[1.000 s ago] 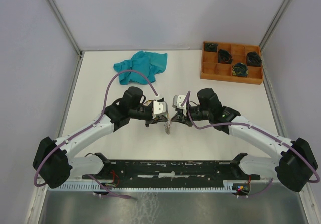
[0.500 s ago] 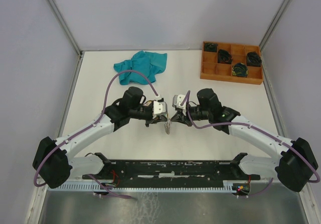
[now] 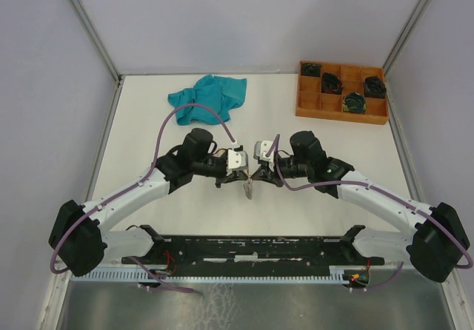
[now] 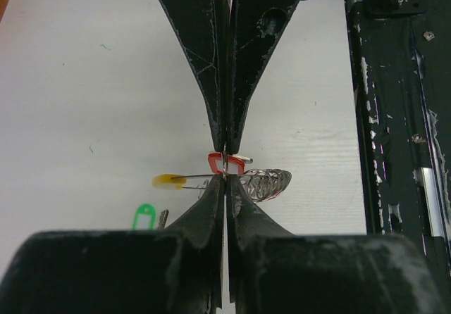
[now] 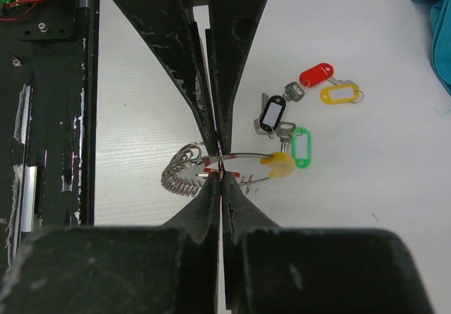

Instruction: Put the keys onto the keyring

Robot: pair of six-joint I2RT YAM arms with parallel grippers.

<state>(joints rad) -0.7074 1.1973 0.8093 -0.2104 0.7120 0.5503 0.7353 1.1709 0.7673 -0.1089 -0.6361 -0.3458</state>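
Left gripper (image 4: 224,177) and right gripper (image 5: 221,173) both pinch tight on the thin keyring (image 5: 278,165), over the middle of the table (image 3: 370,145). Loose keys (image 5: 271,113) lie just beside. Uneven pulling could bend or drop the ring.

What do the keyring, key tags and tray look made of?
Keyring: thin bright wire with glints, likely steel; its yellow sleeve looks plastic. Tags: smooth, glossy and brightly coloured, seemingly plastic. Tray: matte orange-brown, probably wood.
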